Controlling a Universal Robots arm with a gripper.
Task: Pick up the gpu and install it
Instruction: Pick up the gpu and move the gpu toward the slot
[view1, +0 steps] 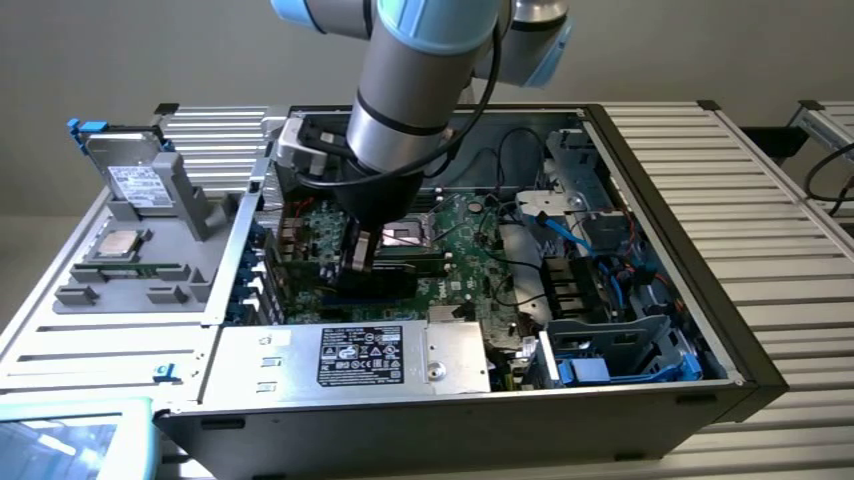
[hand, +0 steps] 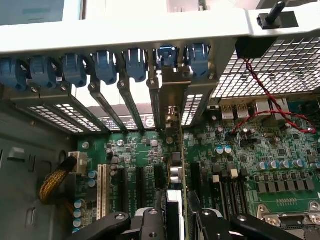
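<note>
The claw (hand: 175, 212) is down inside the open computer case (view1: 441, 430), closed part way on the graphics card (hand: 176, 172). One finger (hand: 151, 220) is on each flat face. The card stands on edge over the main board (hand: 280, 165), between the long black slots, and its metal end plate reaches the row of slot covers (hand: 120, 105) at the case's back wall. Whether its lower edge sits in a slot I cannot tell.

At the exterior view's left, outside the case, a grey tray (view1: 180, 205) holds a hard drive (view1: 134, 180) upright, with a square processor chip (view1: 118, 243) and a thin memory stick (view1: 134, 270) lying flat below it. Next comes the case. A silver power box (view1: 347, 355) with a black label lies along its near wall, close to the claw. The arm (view1: 400, 100) comes down from above and covers much of the board's middle. The processor socket (view1: 400, 237) lies just beside the claw. Further right, a white cable bundle (view1: 527, 270) and black wires run across the board. Blue cables (view1: 567, 235) lead to the drive cage (view1: 614, 330) at the far right.

In the wrist view, blue clips (hand: 105, 65) cap the slot covers. A yellow braided cable (hand: 52, 182) lies off to one side of the card, and a red twisted wire (hand: 260, 100) crosses the board on the other side.
</note>
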